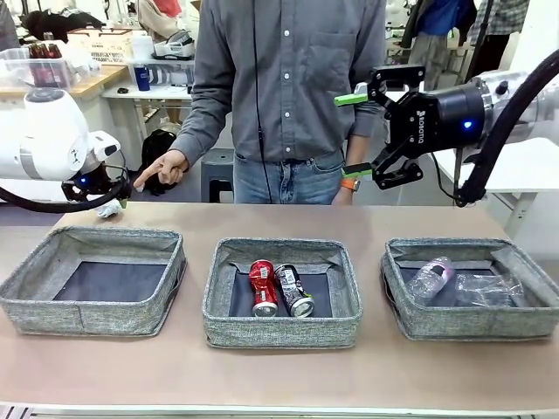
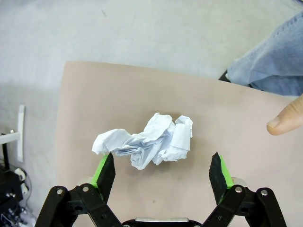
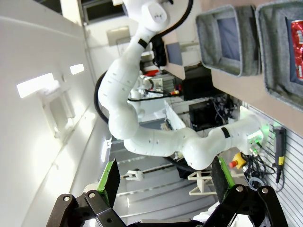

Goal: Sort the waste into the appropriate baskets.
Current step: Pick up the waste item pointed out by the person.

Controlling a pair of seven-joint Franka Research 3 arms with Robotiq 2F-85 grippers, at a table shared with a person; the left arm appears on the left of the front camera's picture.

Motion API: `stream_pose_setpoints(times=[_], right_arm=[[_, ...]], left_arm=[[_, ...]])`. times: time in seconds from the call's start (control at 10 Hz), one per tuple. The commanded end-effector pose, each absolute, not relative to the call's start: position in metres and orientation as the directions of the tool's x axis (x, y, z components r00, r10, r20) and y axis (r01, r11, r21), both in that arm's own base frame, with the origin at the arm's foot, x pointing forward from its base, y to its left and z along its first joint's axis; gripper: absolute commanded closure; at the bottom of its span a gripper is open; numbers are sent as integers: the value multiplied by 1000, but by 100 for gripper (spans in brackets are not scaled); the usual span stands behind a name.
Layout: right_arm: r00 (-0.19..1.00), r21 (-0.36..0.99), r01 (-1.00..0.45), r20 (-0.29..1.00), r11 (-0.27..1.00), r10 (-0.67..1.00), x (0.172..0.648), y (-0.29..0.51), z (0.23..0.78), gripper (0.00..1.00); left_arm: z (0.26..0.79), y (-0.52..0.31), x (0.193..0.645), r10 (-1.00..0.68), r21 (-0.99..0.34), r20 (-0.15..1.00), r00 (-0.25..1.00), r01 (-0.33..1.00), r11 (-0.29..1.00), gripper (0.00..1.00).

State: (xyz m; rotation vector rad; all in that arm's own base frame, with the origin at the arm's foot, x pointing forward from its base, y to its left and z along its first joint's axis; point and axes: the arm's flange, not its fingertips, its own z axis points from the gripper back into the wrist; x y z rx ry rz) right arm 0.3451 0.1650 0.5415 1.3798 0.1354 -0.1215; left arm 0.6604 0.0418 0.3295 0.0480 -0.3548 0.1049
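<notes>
Left gripper (image 2: 162, 171) fingers apart, above and short of paper wad (image 2: 149, 140) on bench (image 2: 142, 94), right gripper (image 1: 356, 135) raised, fingers apart, empty.

You see three grey woven baskets (image 1: 93, 301) with dark bottoms on a pale brown counter (image 1: 279, 375). The middle one has a red can (image 1: 262, 286) and a black-and-silver can (image 1: 294, 289). The bottles (image 1: 431, 279) are clear. The paper wad (image 2: 147, 140) is white. Both tools (image 1: 356, 135) are black with green pads.
</notes>
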Motion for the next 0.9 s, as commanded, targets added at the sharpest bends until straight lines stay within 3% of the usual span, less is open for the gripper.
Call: stream_pose_setpoints(times=[0.0,0.8], right_arm=[[985,967,167,-170,192,1,345,164,544,0],[985,967,167,-170,192,1,345,164,544,0]], left_arm=[[330,40,666,118,53,357,927,-146,988,0],[329,49,676,144,14,362,921,-159,987,0]])
